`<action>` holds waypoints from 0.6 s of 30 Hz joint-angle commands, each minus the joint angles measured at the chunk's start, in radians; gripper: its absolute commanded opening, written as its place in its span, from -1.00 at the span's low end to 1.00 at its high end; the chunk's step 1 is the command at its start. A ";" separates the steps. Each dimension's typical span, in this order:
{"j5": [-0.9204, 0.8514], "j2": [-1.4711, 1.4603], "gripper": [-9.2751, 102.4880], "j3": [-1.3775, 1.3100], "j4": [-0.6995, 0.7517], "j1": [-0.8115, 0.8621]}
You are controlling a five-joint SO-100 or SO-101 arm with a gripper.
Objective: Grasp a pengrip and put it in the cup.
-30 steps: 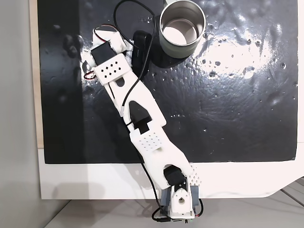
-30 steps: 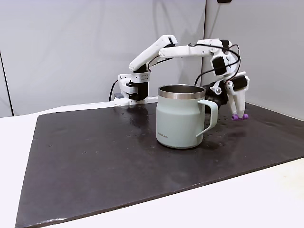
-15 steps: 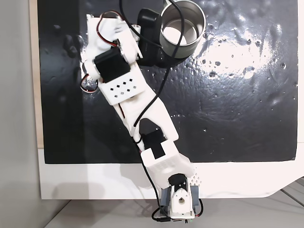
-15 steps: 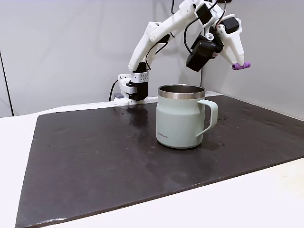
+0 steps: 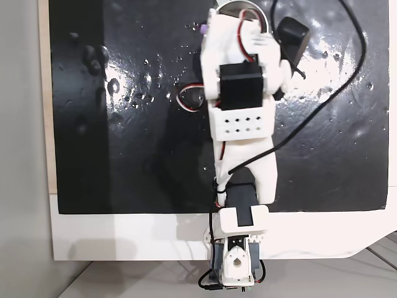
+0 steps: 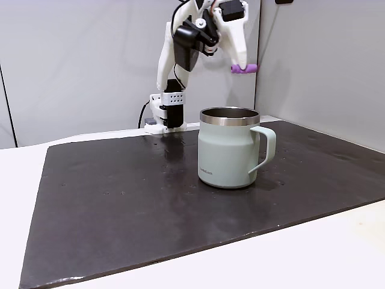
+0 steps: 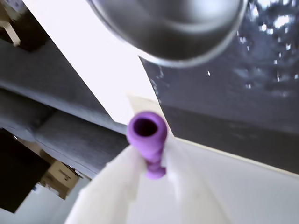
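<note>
A: What does the side-on fixed view give you?
B: The gripper (image 6: 243, 67) hangs high in the air, pinching the purple pengrip (image 6: 244, 69), which lies level above the cup (image 6: 230, 148) standing on the dark mat (image 6: 120, 205).

A: And from above?
B: The arm (image 5: 242, 93) covers most of the cup (image 5: 231, 5); just its rim peeks out.

A: The wrist view?
B: It looks straight down the pengrip's (image 7: 147, 132) open end between the white fingers (image 7: 117, 177), cup (image 7: 173, 28) blurred above.

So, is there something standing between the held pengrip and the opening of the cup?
Nothing visible does. The gripper holds the pengrip in the air above the cup, whose mouth is open, with only empty space between them.
</note>
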 commanded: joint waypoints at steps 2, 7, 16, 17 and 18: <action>-0.037 0.057 -0.83 -0.012 -0.005 0.101; -0.038 -0.008 -0.83 -0.060 -0.040 0.135; -0.032 -0.084 -0.83 -0.167 -0.014 0.087; -0.032 -0.086 -0.83 -0.169 -0.003 0.084; -0.031 -0.086 -0.83 -0.170 0.008 0.083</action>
